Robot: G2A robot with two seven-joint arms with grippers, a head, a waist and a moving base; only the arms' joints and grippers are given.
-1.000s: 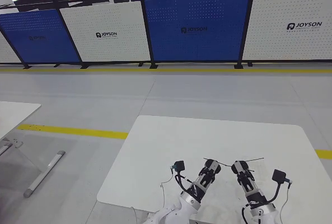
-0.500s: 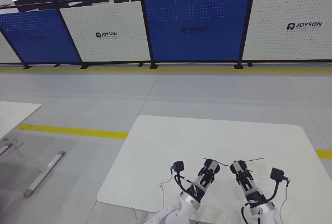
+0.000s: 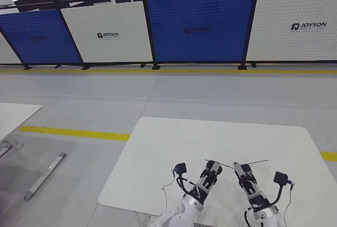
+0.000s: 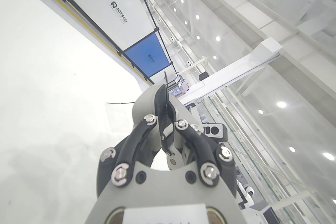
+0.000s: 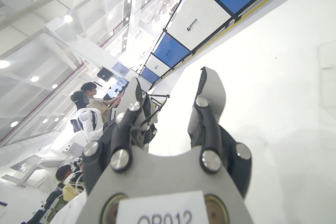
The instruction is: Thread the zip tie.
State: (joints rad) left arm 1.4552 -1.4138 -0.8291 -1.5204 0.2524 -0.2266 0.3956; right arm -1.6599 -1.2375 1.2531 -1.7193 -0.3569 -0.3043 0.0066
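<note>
My left gripper (image 4: 166,90) is shut on a thin black zip tie (image 4: 166,77), whose tip sticks out past the pads. In the top view the left gripper (image 3: 212,166) holds it well above the white table (image 3: 213,136) near the front edge, and the zip tie (image 3: 225,165) runs toward the right gripper (image 3: 242,168) close beside it. The right gripper (image 5: 170,80) stands open, nothing between its fingers (image 5: 210,88). Behind one finger the right wrist view shows the left gripper (image 5: 147,109) with the tie.
A second thin black strip (image 3: 258,162) lies on the table just beyond the right gripper, also seen as the strip (image 4: 120,103) by a clear film. Another white table (image 3: 3,119) stands far left. Blue and white pegboard panels (image 3: 199,31) line the back.
The right gripper has opened; both grippers have drifted a touch toward the near edge, the left still holding the zip tie.
</note>
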